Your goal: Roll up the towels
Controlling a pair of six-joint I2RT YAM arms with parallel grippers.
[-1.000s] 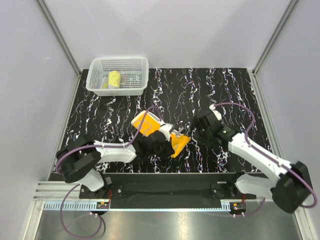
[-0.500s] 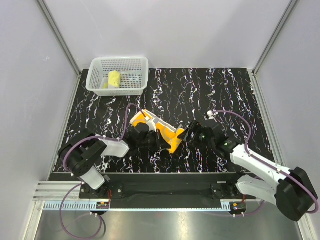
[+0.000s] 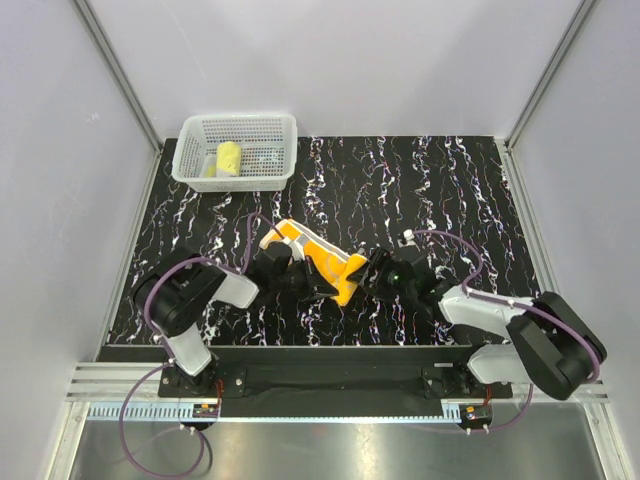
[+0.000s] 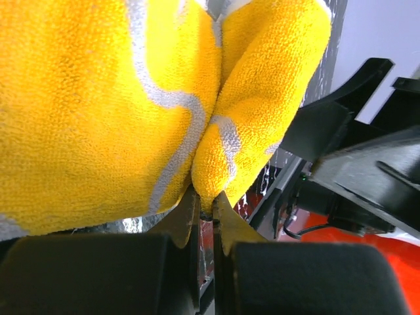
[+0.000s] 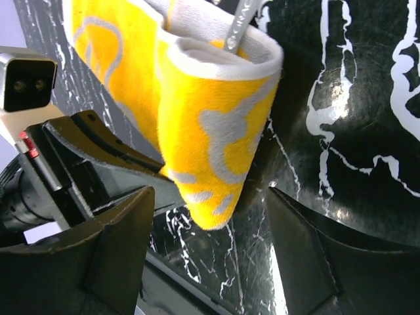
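Note:
The orange towel (image 3: 322, 260) with pale line marks lies partly folded and bunched on the black marbled table, between my two grippers. My left gripper (image 3: 300, 277) is shut on a fold of it; the left wrist view shows the cloth (image 4: 98, 98) pinched between the closed fingertips (image 4: 207, 205). My right gripper (image 3: 378, 268) is at the towel's right end and stands open. In the right wrist view the folded end (image 5: 213, 144) hangs between its spread fingers (image 5: 118, 252), touching neither. The pale yellow towel (image 3: 229, 158) lies rolled in the basket.
The white mesh basket (image 3: 240, 118) stands at the table's back left corner. Grey walls and metal rails close in the table on three sides. A black bar (image 3: 330, 372) carrying both arm bases runs along the near edge.
My right gripper has moved left and down to the towel's right end, its jaws narrowing slightly. My left gripper has moved only a little, keeping its hold, and the towel lies about where it was.

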